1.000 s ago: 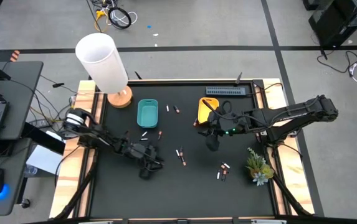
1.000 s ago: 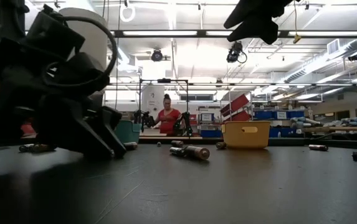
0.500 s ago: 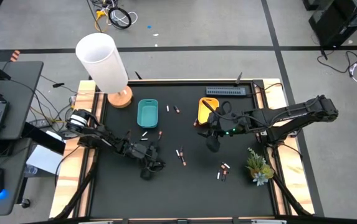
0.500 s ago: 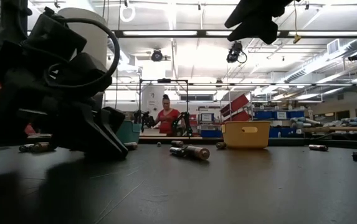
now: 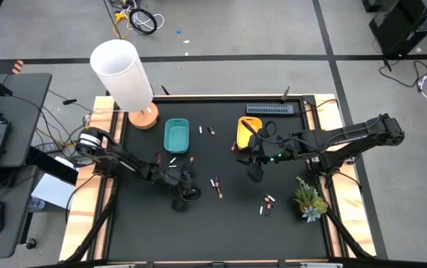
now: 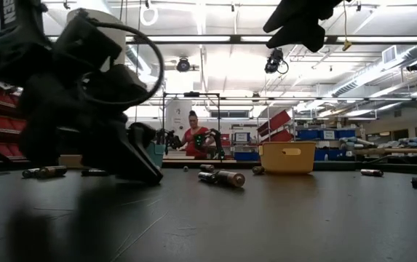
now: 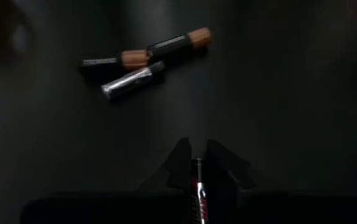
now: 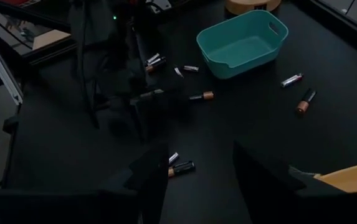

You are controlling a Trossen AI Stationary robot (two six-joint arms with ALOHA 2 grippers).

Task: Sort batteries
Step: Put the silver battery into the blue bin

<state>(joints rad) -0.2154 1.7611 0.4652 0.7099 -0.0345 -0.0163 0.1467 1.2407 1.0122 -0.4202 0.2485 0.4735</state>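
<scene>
Small batteries lie scattered on the black table (image 5: 220, 231): a cluster (image 7: 147, 59) ahead of my left gripper, a pair (image 5: 217, 186) at mid-table, others (image 5: 267, 204) at the right and two (image 5: 206, 130) between the trays. A teal tray (image 5: 176, 135) and a yellow tray (image 5: 247, 131) stand toward the far edge. My left gripper (image 5: 187, 195) is low over the table's left half, shut on one thin battery (image 7: 195, 180). My right gripper (image 8: 200, 180) hangs open high above mid-table, nothing between its fingers. My left gripper pinches a thin reddish-and-silver battery (image 7: 195, 186) between its two fingers (image 7: 178, 168). The battery lies along the fingers, its end showing at their tips. The fingers come slanting down from the table's left side. Whether the battery is clear of the table, I cannot tell.
A lamp with a white shade (image 5: 121, 74) stands at the far left corner. A small potted plant (image 5: 308, 197) sits by the right edge, and a grey strip (image 5: 273, 109) lies along the far edge. A person (image 6: 193, 138) sits in the room beyond.
My left gripper has moved a little toward the table's right edge, toward the pair of batteries at mid-table, staying low. My right gripper has kept still.
</scene>
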